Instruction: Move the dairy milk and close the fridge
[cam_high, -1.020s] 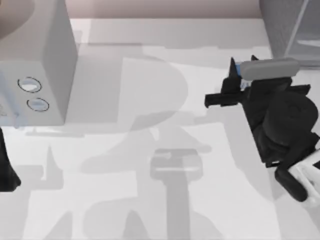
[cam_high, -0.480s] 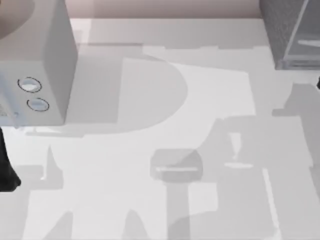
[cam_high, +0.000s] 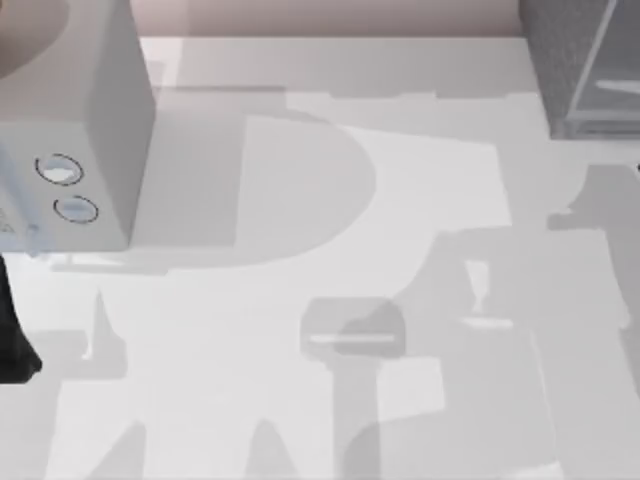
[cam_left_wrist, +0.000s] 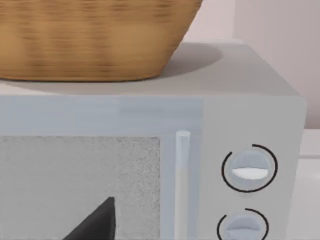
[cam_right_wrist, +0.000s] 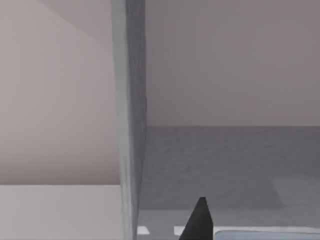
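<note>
Currently, the left arm (cam_high: 12, 330) is sitting parked at the table's left edge, and the left gripper (cam_left_wrist: 95, 222) is facing the microwave (cam_high: 75, 130); whether it is released or clenched cannot be told. A wicker basket (cam_left_wrist: 90, 40) is resting on the microwave's top, above the two round dials (cam_left_wrist: 249, 168). The open middle of the table (cam_high: 330, 200) is carrying shadows and no carton. At the far right corner, the fridge (cam_high: 580, 60) is standing with its grey left side wall turned edge-on to the right wrist camera, so the door is judged to be open, with the dark grey interior lying straight ahead. The right gripper (cam_right_wrist: 200, 220) is pointing into that opening; its state cannot be told either. A pale blue-white strip (cam_right_wrist: 265, 233) is lying just beside the gripper's tip and is possibly the dairy milk, though no printed band is showing and its long axis cannot be judged. The right arm is much the nearer to the fridge, so placing the carton and swinging the door shut are both falling to it.
</note>
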